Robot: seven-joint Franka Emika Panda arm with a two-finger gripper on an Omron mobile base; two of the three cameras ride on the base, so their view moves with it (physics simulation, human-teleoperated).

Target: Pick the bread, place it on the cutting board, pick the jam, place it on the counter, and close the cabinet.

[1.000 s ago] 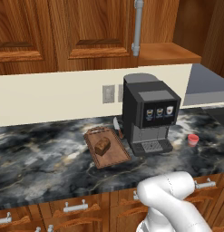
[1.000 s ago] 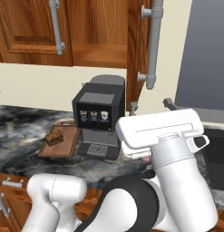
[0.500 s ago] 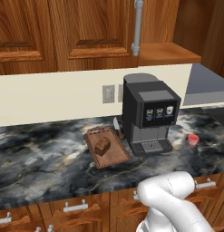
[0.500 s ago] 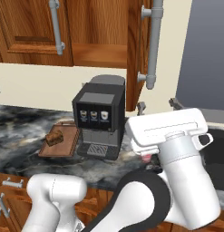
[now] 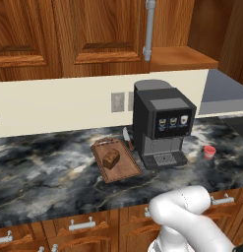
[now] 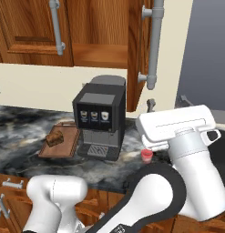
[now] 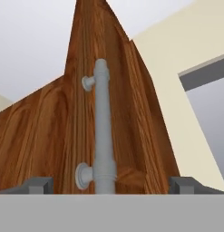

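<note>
The bread (image 5: 111,157) (image 6: 54,137) lies on the cutting board (image 5: 124,171) (image 6: 50,151), left of the coffee machine. The jam (image 5: 209,151) (image 6: 146,155), a small red jar, stands on the dark marble counter (image 5: 49,172) (image 6: 23,157) to the machine's right. One cabinet door (image 6: 136,50) (image 7: 127,113) stands swung out, and the brown shelf (image 5: 179,56) behind it shows. In the hand view my gripper (image 7: 111,186) is open. Its fingertips (image 7: 38,185) sit wide on either side of the door's grey tube handle (image 7: 103,131) (image 6: 153,45) (image 5: 149,27), not touching it.
A black coffee machine (image 5: 162,125) (image 6: 99,118) stands mid-counter between board and jar. My white forearm (image 6: 177,127) hangs in front of the counter's right end. A shut cabinet door with its own handle (image 6: 57,22) is at the upper left. Drawers with short handles (image 5: 88,225) run below.
In the right base view my hand has crept a little to the right. Bread, board and jam have not moved.
</note>
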